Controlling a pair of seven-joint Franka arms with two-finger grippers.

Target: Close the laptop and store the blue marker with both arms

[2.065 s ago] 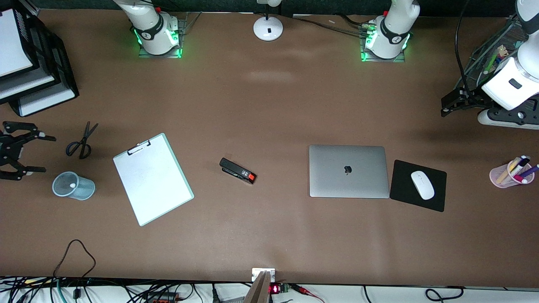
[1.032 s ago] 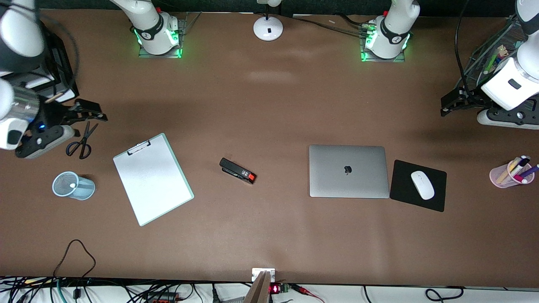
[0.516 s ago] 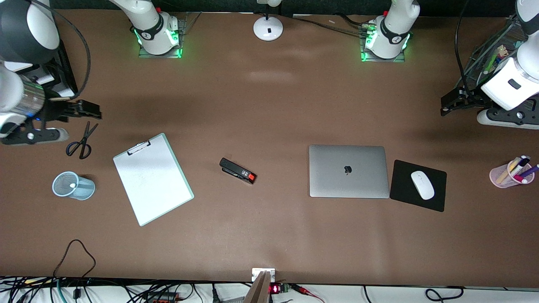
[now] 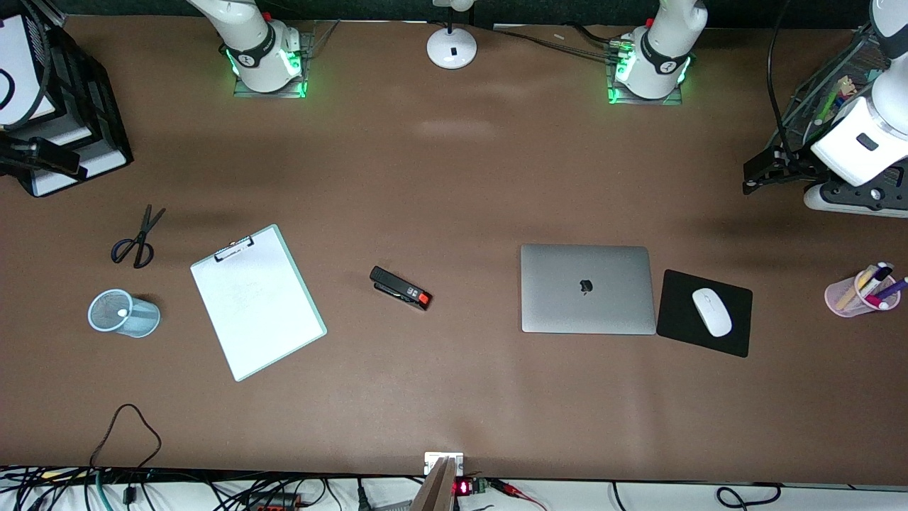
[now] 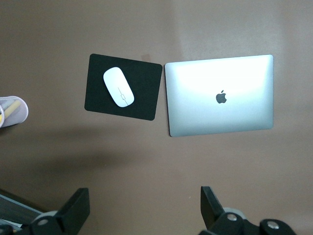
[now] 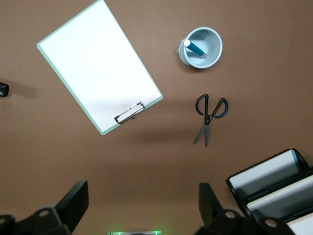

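Both grippers sit at the table's ends in the front view: the black two-finger left gripper (image 4: 762, 174) is up over the bare brown table (image 4: 454, 397) at the left arm's end, and of the right gripper (image 4: 42, 157) only a dark part shows at the frame's edge, over the black stacked paper trays (image 4: 71, 92). Closed flat, the slim silver-grey laptop (image 4: 587, 288) lies lid up with its dark apple logo showing, just beside a black mouse pad (image 4: 704, 312) carrying a white mouse (image 4: 711, 311). Toward the right arm's end stands a pale blue mesh cup (image 4: 123, 313), nearer the camera than the dark-handled scissors (image 4: 137, 239).

From the left wrist view, the left gripper (image 5: 145, 208) has its fingers (image 5: 76, 210) spread wide apart, holding nothing, over bare table near the shut laptop (image 5: 220, 95) and mouse pad (image 5: 123, 87).

From the right wrist view, the right gripper (image 6: 142, 208) is likewise spread wide and empty. The slim bright-blue marker (image 6: 195, 47) with a whitish end stands tilted inside the mesh cup (image 6: 200, 47), beside the scissors (image 6: 209, 116) and a white clipboard with mint-green edges (image 6: 99, 66).
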